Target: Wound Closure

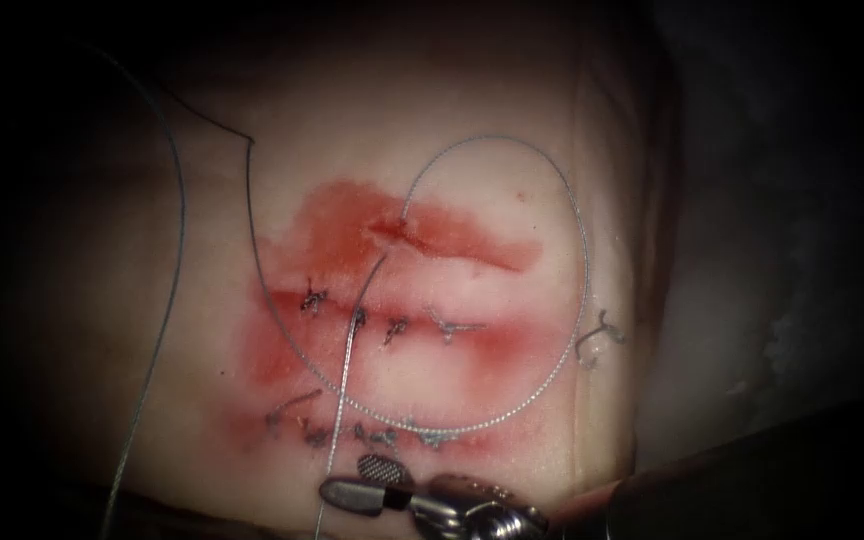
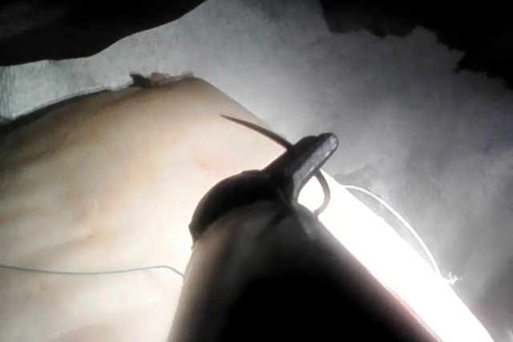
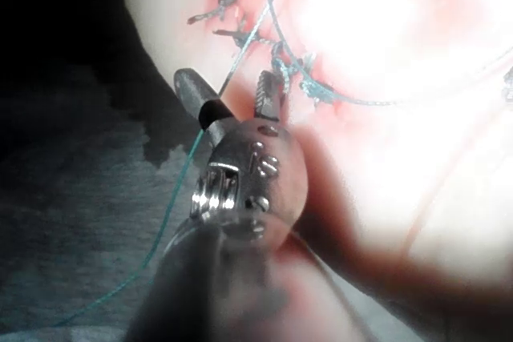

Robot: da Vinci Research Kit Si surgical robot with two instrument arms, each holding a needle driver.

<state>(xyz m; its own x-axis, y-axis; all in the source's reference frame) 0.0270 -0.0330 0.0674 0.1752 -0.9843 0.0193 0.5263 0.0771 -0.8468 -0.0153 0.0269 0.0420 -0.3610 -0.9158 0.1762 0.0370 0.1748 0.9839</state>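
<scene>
Right tool (image 1: 377, 482): your jaws are parted at the tissue's (image 1: 492, 190) near edge, gripping nothing; the thread (image 1: 352, 350) runs between them, and whether it touches a jaw is hard to tell.
Left tool (image 2: 309, 158): in your left wrist view the jaws are pressed together on the needle (image 2: 256, 130) about mid-curve, off the tissue; its tip sticks out on one side, and its tail is partly hidden behind the jaw.
Cut (image 1: 407, 232): amid red fluid (image 1: 332, 225), thread looping from it; stitches (image 1: 392, 328) lie below.
Tool shafts: cut off at frame edges.
</scene>
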